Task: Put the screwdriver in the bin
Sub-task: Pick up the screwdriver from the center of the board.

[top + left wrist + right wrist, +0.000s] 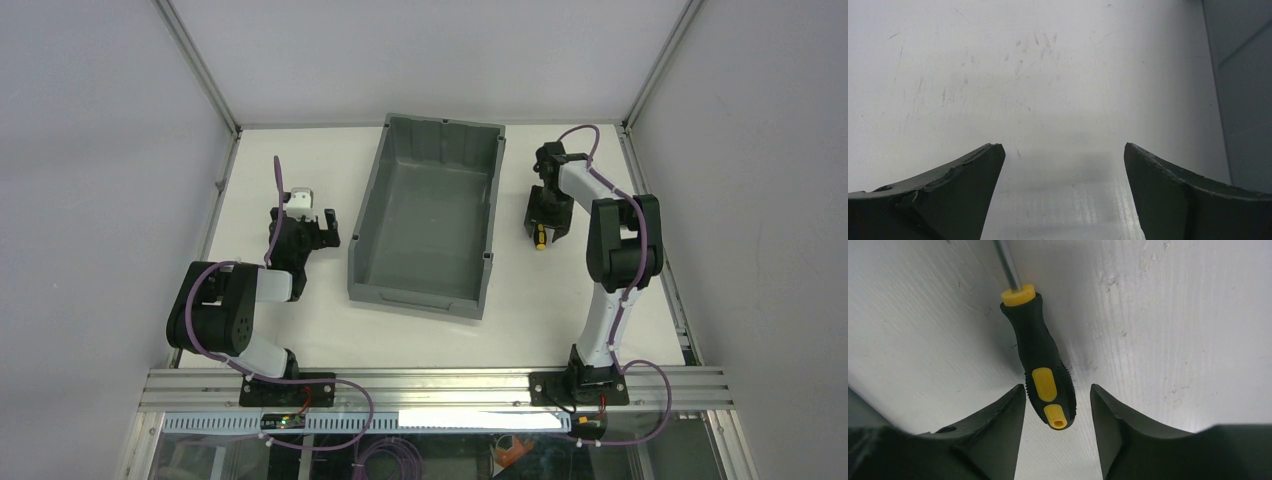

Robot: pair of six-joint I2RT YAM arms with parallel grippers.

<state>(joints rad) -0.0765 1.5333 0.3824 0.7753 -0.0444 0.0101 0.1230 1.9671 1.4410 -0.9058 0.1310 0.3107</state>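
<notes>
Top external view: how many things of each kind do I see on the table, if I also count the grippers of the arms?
screwdriver: 1
bin: 1
grippers: 2, the left gripper and the right gripper
Total: 4

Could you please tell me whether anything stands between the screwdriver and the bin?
Nothing visible does: only bare table separates the screwdriver from the bin, and the right gripper straddles its handle.
</notes>
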